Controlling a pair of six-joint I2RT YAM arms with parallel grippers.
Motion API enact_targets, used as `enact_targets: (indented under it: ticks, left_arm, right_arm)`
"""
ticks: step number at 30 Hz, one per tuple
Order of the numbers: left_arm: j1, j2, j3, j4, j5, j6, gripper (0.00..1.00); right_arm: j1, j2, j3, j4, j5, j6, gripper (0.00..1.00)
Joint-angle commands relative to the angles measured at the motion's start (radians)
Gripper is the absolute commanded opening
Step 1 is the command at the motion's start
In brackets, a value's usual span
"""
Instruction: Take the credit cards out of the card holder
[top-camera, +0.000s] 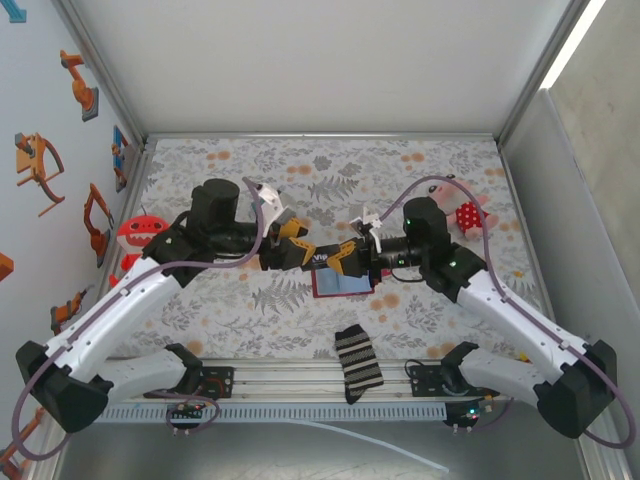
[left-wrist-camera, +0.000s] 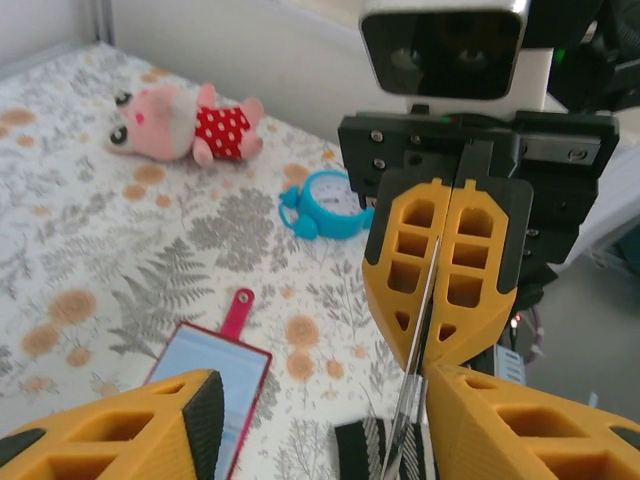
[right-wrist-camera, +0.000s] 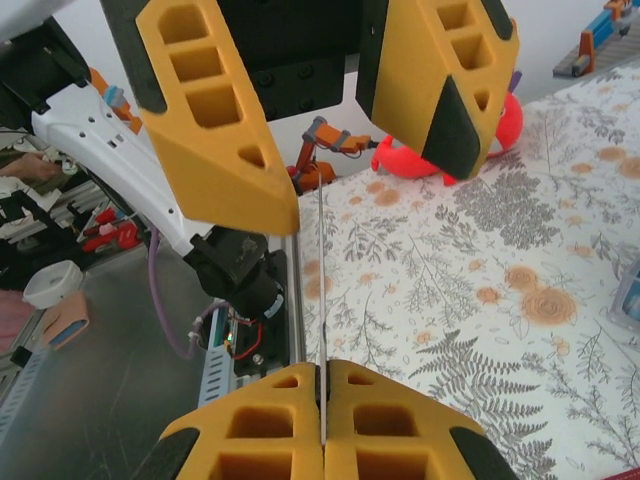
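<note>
The left arm (top-camera: 130, 300) and right arm (top-camera: 505, 300) are reaching inward over the table (top-camera: 440, 170), meeting tip to tip above the open card holder (top-camera: 340, 287), which is lying flat. The right fingers (right-wrist-camera: 260, 432) are pinching a credit card (right-wrist-camera: 321, 300) edge-on. The left fingers (right-wrist-camera: 205, 120) are standing apart on either side of it.

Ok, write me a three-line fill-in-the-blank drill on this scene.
The right gripper is ___ on a thin flat plastic card seen edge-on.
The left gripper stands ___, one finger on each side of that card.
The small dark-red folding card holder lies ___ (folded/unfolded) on the table.
Missing: shut; open; unfolded.
</note>
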Motion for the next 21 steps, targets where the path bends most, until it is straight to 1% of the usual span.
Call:
enact_targets:
  ticks: [1, 4, 5, 7, 14, 17, 21]
  left_arm:
    - [-0.012, 0.034, 0.053, -0.097, 0.063, 0.056, 0.52]
    - [-0.018, 0.058, 0.063, -0.108, 0.073, 0.067, 0.4]
    - [-0.018, 0.063, 0.064, -0.109, 0.079, 0.071, 0.39]
    - [-0.02, 0.072, 0.069, -0.12, 0.088, 0.084, 0.34]
    - [-0.021, 0.109, 0.076, -0.181, 0.117, 0.17, 0.33]
    - [-0.022, 0.131, 0.089, -0.202, 0.125, 0.189, 0.22]
    - [-0.021, 0.146, 0.097, -0.208, 0.127, 0.203, 0.13]
  right_arm:
    - [0.001, 0.021, 0.033, -0.038, -0.02, -0.036, 0.0]
    - [0.001, 0.031, 0.037, -0.052, -0.021, -0.047, 0.0]
    - [0.001, 0.034, 0.038, -0.054, -0.02, -0.05, 0.0]
    - [0.001, 0.037, 0.039, -0.056, -0.022, -0.054, 0.0]
    - [0.001, 0.043, 0.042, -0.065, -0.035, -0.058, 0.0]
    - [0.001, 0.045, 0.044, -0.07, -0.036, -0.06, 0.0]
    - [0.001, 0.046, 0.042, -0.076, -0.029, -0.064, 0.0]
